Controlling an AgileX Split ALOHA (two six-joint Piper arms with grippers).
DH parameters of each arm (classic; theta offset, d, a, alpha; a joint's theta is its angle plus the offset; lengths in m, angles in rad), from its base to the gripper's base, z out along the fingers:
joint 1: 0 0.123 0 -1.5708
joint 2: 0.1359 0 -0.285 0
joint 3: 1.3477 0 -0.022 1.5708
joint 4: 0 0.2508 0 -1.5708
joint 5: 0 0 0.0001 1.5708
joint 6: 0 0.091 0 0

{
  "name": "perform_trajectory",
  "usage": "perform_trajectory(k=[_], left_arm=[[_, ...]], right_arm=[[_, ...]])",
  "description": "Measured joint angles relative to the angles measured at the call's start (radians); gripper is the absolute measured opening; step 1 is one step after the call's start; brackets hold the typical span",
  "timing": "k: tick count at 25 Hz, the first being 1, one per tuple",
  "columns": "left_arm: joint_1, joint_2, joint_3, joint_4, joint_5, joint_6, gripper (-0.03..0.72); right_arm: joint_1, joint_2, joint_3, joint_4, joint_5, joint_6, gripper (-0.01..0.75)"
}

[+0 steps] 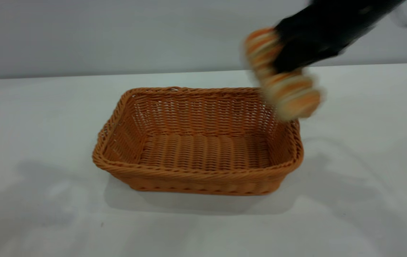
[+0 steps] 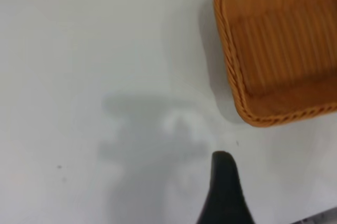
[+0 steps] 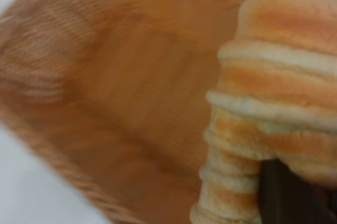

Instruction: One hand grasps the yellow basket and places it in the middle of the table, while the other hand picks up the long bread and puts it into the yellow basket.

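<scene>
The yellow basket [image 1: 196,178] stands empty on the middle of the white table [image 1: 39,114]. My right gripper [image 1: 282,66] is shut on the long bread [image 1: 289,94] and holds it tilted in the air over the basket's back right corner. In the right wrist view the bread [image 3: 274,77] fills the near side, one dark finger [image 3: 284,192] presses against it, and the basket's inside [image 3: 121,92] lies below. My left gripper [image 2: 260,182] is out of the exterior view; one black finger [image 2: 224,182] hangs open and empty over bare table, apart from the basket's corner [image 2: 231,77].
A plain grey wall runs behind the table's far edge. Arm shadows lie on the tabletop left and right of the basket. A few small dark specks [image 2: 59,167] mark the table.
</scene>
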Motion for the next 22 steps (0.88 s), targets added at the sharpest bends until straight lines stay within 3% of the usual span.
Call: perform_trajectory(k=[4,7,11,17,22], left_arm=[[0.000,-0.090,0.001,0.011,0.001,-0.014,0.584],[0.000,-0.135,0.010,0.013,0.001,-0.017,0.584],[0.000,-0.171,0.013,0.023,0.001,-0.017,0.584],[0.000,-0.258,0.017,0.035,0.001,-0.017,0.584],[0.000,-0.421,0.128,0.036,0.001,-0.017,0.584]], right_arm=[[0.106,0.151,-0.063,0.027,-0.085,-0.029,0.132],[0.136,0.247,-0.136,0.029,-0.106,-0.067,0.176],[0.133,0.258,-0.157,-0.010,-0.073,-0.086,0.327],[0.034,0.042,-0.159,-0.148,0.182,0.041,0.603],[-0.054,-0.264,-0.153,-0.342,0.488,0.229,0.598]])
